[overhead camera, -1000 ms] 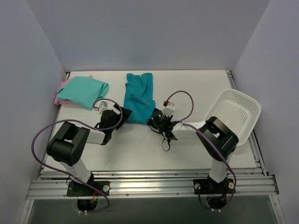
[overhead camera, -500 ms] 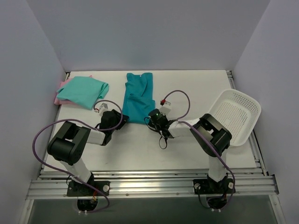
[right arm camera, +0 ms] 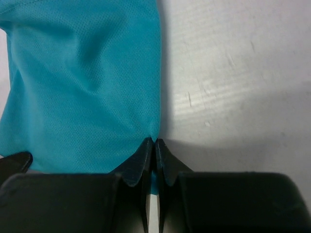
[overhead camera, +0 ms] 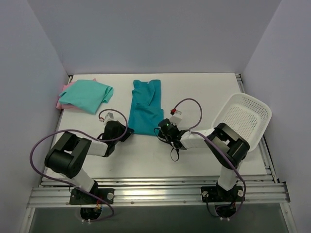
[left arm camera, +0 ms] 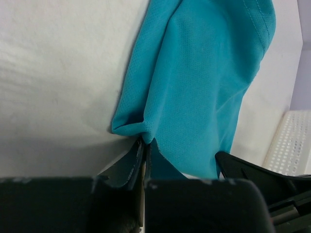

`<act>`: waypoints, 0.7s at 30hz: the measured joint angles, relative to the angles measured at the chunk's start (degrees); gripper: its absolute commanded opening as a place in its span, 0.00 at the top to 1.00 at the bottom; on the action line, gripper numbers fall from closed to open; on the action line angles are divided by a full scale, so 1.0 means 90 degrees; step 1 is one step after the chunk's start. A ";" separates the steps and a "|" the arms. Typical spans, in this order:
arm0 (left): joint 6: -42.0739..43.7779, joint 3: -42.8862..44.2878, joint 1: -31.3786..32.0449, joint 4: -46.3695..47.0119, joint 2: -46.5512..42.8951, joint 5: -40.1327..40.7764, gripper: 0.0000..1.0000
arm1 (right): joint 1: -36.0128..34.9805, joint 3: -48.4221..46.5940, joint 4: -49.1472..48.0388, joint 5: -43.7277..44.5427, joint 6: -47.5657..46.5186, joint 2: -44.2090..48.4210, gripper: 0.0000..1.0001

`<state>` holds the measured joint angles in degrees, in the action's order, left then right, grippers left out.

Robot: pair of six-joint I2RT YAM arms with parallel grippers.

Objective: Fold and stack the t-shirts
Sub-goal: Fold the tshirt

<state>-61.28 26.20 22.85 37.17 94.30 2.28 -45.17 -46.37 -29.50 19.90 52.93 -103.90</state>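
A deep teal t-shirt [overhead camera: 145, 106] lies folded lengthwise in the middle of the table, its collar at the far end. My left gripper [overhead camera: 127, 132] pinches its near left corner [left arm camera: 127, 127], jaws shut on the cloth. My right gripper [overhead camera: 162, 130] is shut on the near right corner [right arm camera: 153, 137]. A mint green t-shirt [overhead camera: 86, 95] lies folded at the far left on top of a pale pink t-shirt [overhead camera: 61, 101], of which only an edge shows.
A white perforated basket [overhead camera: 242, 119] stands tilted at the right edge of the table, just beyond my right arm. The white table [overhead camera: 141, 155] is walled on three sides.
Both grippers have closed on the near corners of the teal t-shirt. The shirt's near edge now lies straighter and has been drawn slightly toward me.
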 measured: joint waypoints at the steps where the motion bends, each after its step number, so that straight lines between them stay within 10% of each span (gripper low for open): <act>1: -0.0002 -0.0102 0.0053 -0.0066 -0.0163 -0.0022 0.98 | -0.0058 0.0114 0.0087 0.0022 0.0022 0.0131 1.00; 14: 0.0136 -0.0262 0.1205 -0.3376 -0.4374 0.0957 0.98 | -0.1132 0.0607 0.1770 0.0665 0.0391 0.1894 1.00; 21: 0.0272 0.0100 0.1273 -0.4393 -0.4607 0.1440 0.98 | -0.1163 0.0107 0.2176 0.0964 0.0391 0.1902 1.00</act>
<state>-58.83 27.09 34.30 -2.37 52.84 15.25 -55.64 -45.41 -9.91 28.58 56.45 -86.78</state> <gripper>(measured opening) 0.042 0.005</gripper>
